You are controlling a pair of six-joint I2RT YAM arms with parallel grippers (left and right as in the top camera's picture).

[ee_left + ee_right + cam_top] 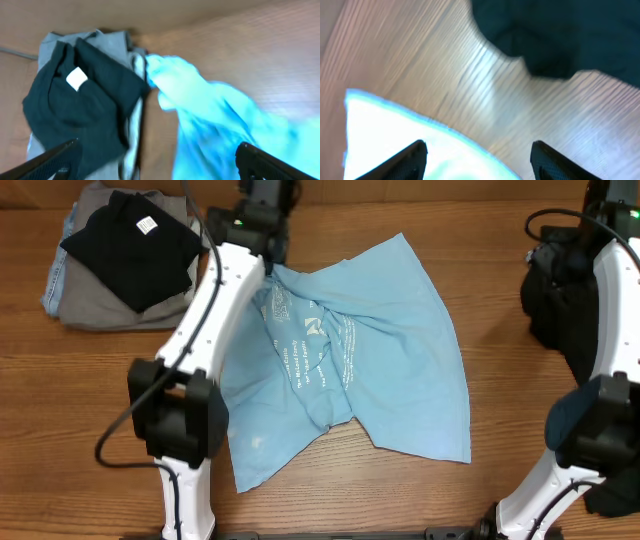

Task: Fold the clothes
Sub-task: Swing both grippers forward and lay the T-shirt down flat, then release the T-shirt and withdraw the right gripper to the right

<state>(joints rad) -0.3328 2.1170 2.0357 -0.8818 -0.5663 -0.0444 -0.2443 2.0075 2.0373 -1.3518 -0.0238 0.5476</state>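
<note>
Under everything, table [480, 500]: bare wood; all cloth lies on it.
T-shirt [400, 350]: light blue, mid-table, between the two arms. Spread out but rumpled, w/ a bunched ridge down the middle and the near-left corner skewed. No clean fold line visible.
Folded stack [90, 300]: far left, grey piece w/ black garment [135, 245] on top. Looks already folded, so prob. finished work.
Dark heap [555, 290]: far right, by the right arm [600, 410]. Loose, unfolded; partly cut off by the frame edge.
Left arm [210, 300]: reaches far over the shirt's far-left corner.
Left gripper [157, 150]: fingers wide apart, nothing between them. Hangs over the gap btw. stack and shirt corner; view is blurred.
Right gripper [479, 147]: fingers apart, empty. Over bare wood, w/ the shirt edge to the near left and dark cloth to the far right.
White print [310, 340]: on the shirt's mid-left, creased into the ridge; unreadable.
Tag [146, 224]: white, on the black garment.
Progress (judgement): early for this shirt. Laid down and free of both grippers, not yet flat, zero folds.
Left to do: smooth it out, fold sleeves and sides in, fold lengthwise, maybe add to stack. Dark heap likely next.
</note>
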